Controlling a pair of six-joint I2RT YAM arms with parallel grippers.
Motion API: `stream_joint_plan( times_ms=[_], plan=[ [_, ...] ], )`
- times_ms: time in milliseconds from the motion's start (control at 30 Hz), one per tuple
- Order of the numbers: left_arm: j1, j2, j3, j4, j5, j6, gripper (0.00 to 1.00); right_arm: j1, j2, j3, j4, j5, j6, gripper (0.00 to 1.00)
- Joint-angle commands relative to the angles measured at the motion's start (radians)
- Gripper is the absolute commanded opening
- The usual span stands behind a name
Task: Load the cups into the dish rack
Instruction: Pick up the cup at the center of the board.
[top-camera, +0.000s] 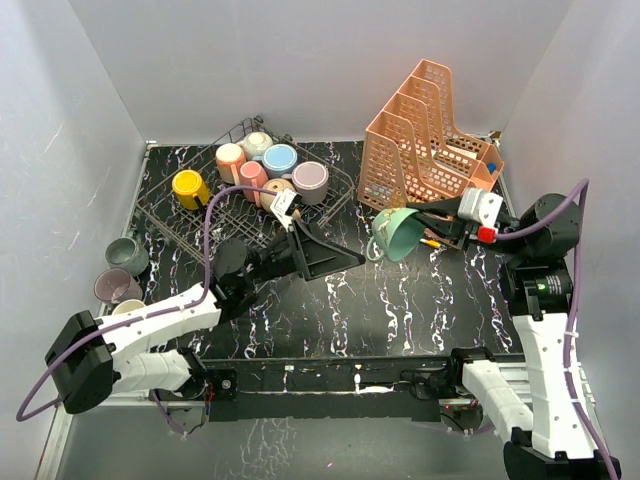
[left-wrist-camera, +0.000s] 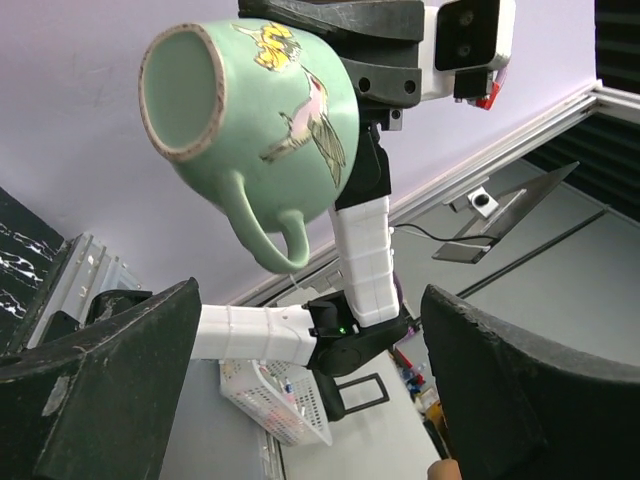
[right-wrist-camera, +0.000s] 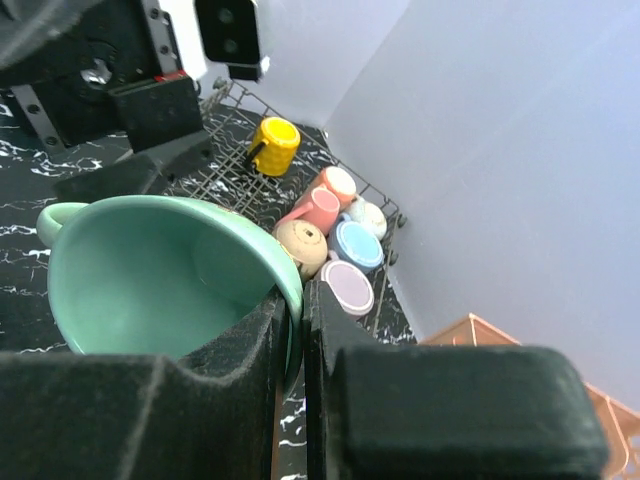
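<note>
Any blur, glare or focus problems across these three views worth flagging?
Top external: even soft light, sharp, no obvious glare. Left wrist: the green mug is crisp, the left gripper dark and soft-edged in front. Right wrist: the right gripper fills the bottom, blurred; the cups in the dish rack are readable.

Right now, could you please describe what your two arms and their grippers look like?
Both the left arm and right arm have white boxy links with black joints, and a purple cable loops along each. The left gripper and right gripper have chunky matte-black fingers; each wrist carries a white camera block with a red tab.
</note>
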Motion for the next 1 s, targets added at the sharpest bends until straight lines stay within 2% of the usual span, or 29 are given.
stream_joint_plan(
  times_ms=[0, 167, 400, 567, 967],
  plan=[
    [-0.028, 0.029, 0.074, 0.031, 0.037, 0.028, 0.85, 0.000, -0.027, -0.002, 0.156, -0.075, 0.019, 0.08],
    [-0.056, 0.093, 0.134, 0.010, 0.067, 0.031, 0.68, 0.001, -0.046, -0.009, 0.170, -0.104, 0.004, 0.08],
    [-0.108, 0.197, 0.221, 0.053, 0.115, 0.025, 0.55, 0.000, -0.069, -0.035, 0.200, -0.120, -0.002, 0.08],
    [-0.127, 0.218, 0.227, 0.113, 0.125, -0.005, 0.44, 0.000, -0.084, -0.040, 0.204, -0.136, 0.002, 0.08],
    [-0.127, 0.181, 0.190, 0.160, 0.106, -0.003, 0.43, 0.000, -0.109, -0.036, 0.207, -0.140, 0.007, 0.08]
  ],
)
